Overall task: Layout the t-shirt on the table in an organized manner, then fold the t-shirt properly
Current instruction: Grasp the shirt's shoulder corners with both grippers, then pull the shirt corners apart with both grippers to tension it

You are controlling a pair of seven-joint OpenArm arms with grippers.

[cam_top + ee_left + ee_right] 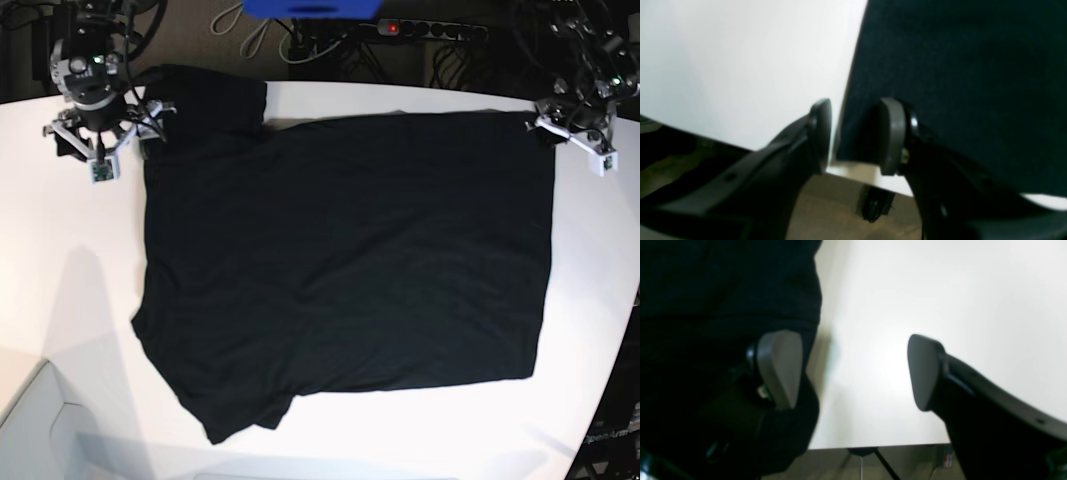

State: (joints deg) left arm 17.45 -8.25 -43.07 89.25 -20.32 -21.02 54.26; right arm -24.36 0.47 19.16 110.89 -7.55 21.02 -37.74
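Both claws straddled the shirt [340,260] edge: left claw [855,135] narrow, right claw [853,371] wide; no cloth pinched, off the surface [60,300].

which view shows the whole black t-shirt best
The base view: the black cloth t-shirt lies spread on the white table with most of its outline visible, plain side up. The left wrist view shows one blurred edge near the table's rim; the right wrist view shows part of the dark shirt beside bare white table.
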